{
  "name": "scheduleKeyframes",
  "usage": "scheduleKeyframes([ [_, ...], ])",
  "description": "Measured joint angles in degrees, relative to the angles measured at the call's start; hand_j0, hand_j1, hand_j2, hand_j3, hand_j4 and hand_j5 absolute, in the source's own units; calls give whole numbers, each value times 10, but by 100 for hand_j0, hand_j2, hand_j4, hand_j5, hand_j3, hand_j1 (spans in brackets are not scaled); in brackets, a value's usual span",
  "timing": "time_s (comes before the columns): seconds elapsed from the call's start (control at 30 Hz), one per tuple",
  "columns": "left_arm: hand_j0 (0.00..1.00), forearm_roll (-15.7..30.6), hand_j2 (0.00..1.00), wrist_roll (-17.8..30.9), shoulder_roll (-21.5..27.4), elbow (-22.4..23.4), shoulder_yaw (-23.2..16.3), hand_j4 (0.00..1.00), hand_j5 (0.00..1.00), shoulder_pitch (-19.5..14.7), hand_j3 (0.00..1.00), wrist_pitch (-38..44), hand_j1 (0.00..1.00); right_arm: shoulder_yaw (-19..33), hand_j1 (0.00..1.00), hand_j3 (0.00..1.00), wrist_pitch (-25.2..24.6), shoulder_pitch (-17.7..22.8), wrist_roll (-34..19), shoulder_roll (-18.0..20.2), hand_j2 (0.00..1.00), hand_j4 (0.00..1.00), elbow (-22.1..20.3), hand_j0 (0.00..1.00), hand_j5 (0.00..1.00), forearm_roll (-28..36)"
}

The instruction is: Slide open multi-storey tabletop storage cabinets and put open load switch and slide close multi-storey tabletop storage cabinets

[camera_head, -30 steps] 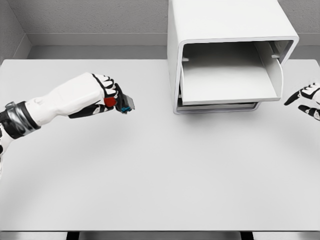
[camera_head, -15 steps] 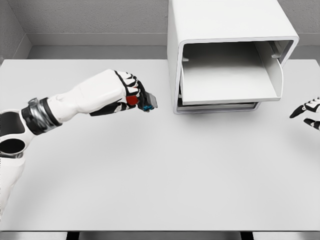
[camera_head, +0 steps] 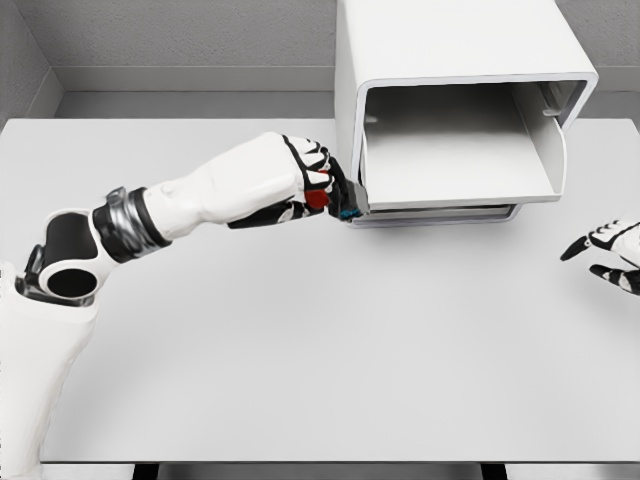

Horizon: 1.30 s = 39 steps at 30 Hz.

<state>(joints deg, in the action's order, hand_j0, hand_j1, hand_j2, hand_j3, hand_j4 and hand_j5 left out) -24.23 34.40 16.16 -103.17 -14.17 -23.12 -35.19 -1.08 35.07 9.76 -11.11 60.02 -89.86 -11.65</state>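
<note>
The white storage cabinet stands at the back of the table with its upper drawer slid out toward me. My left hand reaches in from the left and is shut on the load switch, a small dark block with a red part and a blue edge. The switch hangs just off the drawer's front left corner, close to the cabinet's left wall. My right hand hovers at the right edge of the table with its fingers spread, holding nothing.
The white table spreads wide in front of the cabinet. A grey wall runs behind it. A lower drawer front shows beneath the open one.
My left hand has carried the load switch rightward, from the table's left part to the drawer's front left corner. My right hand has dropped lower along the right edge.
</note>
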Motion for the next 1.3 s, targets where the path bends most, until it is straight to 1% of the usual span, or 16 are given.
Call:
scheduleKeyframes([
  [0.17, 36, -7, 36, 0, -19, 0, -8, 36, 36, -5, 36, 0, 36, 0, 61, 61, 0, 1, 0, -6, 61, 61, -2, 61, 61, -1],
  [0.43, 36, -47, 36, 0, -67, 0, -10, 36, 36, -22, 36, 0, 36, 0, 61, 61, 0, 1, 0, -8, 61, 61, -4, 61, 61, -1],
  [0.77, 36, -81, 36, 0, -107, 9, -25, 36, 36, -46, 36, 0, 36, 0, 61, 61, 0, 2, 0, -9, 61, 61, -5, 61, 61, -1],
  [1.07, 36, -145, 36, 0, -153, 19, -33, 36, 36, -52, 36, 0, 36, -1, 61, 61, 0, 2, -1, -10, 61, 61, -18, 61, 61, -2],
  [1.13, 36, -155, 36, 0, -157, 24, -34, 36, 36, -61, 36, 0, 36, -1, 61, 61, 0, 1, -2, -10, 61, 61, -19, 61, 61, -2],
  [1.23, 36, -176, 36, 0, -160, 35, -35, 36, 36, -62, 36, 0, 36, -1, 61, 61, 0, 2, -2, -10, 61, 61, -20, 61, 61, -3],
  [1.3, 36, -189, 36, 0, -161, 43, -37, 36, 36, -69, 36, 0, 36, -1, 61, 61, 0, 1, -2, -10, 61, 61, -21, 61, 61, -3],
])
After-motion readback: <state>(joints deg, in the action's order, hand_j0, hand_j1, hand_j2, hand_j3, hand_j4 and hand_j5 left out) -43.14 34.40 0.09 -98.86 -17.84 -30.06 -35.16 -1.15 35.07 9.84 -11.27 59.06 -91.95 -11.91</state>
